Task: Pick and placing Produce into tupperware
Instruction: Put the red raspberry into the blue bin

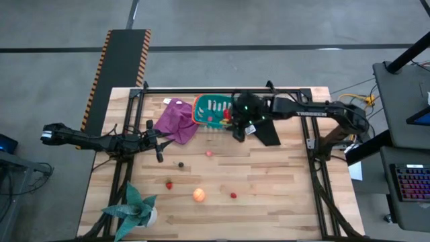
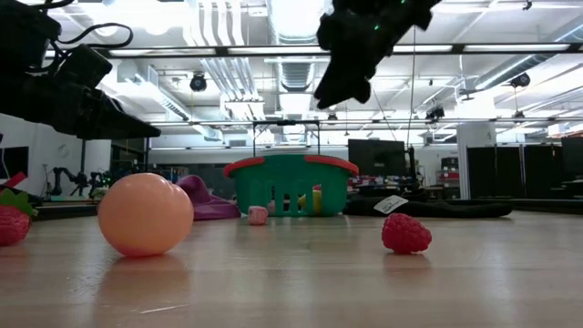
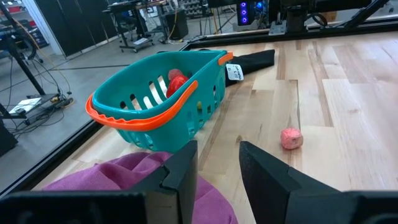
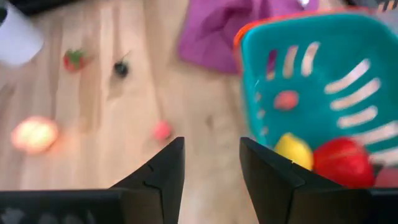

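The teal tupperware (image 1: 209,109) with an orange rim stands near the far edge and holds a yellow lemon (image 4: 292,149), a red pepper (image 4: 342,163) and a small red piece (image 4: 286,99). On the table lie a pink piece (image 1: 209,153), a dark piece (image 1: 180,163), a strawberry (image 1: 169,184), an orange-peach ball (image 1: 199,195) and a raspberry (image 1: 233,195). My right gripper (image 1: 238,134) hangs open and empty above the table, beside the tupperware's near right corner (image 4: 211,163). My left gripper (image 1: 158,146) waits open and low, by the near edge of the purple cloth (image 3: 217,167).
A purple cloth (image 1: 177,119) lies against the tupperware's left side. A black cloth (image 1: 269,132) with a white tag lies to its right. A green spiky plant (image 1: 134,208) in a white pot stands at the near left corner. Bare wood stretches across the near right.
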Robot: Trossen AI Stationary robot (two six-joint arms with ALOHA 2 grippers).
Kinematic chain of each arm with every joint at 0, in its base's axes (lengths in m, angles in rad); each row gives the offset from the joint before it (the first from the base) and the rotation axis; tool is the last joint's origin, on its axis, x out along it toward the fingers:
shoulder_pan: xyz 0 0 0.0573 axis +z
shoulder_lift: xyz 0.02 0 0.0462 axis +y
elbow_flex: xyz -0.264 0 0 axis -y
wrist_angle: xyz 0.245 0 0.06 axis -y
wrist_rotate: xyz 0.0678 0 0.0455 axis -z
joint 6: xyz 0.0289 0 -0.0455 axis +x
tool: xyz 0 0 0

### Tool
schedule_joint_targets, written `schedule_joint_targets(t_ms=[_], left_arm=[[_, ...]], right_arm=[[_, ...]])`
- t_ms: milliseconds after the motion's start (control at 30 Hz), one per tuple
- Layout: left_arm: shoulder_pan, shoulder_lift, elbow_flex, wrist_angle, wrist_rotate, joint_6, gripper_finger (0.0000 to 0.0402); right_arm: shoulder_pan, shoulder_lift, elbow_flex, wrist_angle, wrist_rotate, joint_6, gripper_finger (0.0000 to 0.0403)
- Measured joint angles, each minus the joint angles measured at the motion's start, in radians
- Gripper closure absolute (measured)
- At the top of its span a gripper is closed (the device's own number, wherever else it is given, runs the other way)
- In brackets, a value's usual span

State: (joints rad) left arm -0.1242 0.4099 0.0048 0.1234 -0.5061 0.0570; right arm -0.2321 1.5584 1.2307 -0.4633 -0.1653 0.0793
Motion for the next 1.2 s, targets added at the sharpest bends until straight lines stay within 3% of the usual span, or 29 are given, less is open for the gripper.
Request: schedule_joint_targets(t_ms=[267, 567, 800, 933, 1200], left_arm=[[0.000, 0.000, 0.000, 0.001, 0.000, -0.002, 0.0296], [0.000, 0.000, 0.000, 0.003, 0.000, -0.002, 0.0296], [0.000, 0.000, 0.000, 0.006, 0.000, -0.025, 0.0296], [0.000, 0.000, 0.000, 0.010, 0.000, -0.025, 0.0296], [0.000, 0.000, 0.000, 0.034, 0.000, -0.024, 0.0296]], right_arm=[[0.197, -0.073, -0.005, -0.144, 0.073, 0.068, 0.0271], [0.452, -0.119, -0.006, -0.153, 0.162, 0.156, 0.0270], [0.607, -0.080, -0.007, -0.115, 0.214, 0.243, 0.0262], [0.640, -0.036, -0.008, -0.055, 0.203, 0.307, 0.0227], [0.687, 0.061, -0.009, -0.043, 0.189, 0.361, 0.0102]])
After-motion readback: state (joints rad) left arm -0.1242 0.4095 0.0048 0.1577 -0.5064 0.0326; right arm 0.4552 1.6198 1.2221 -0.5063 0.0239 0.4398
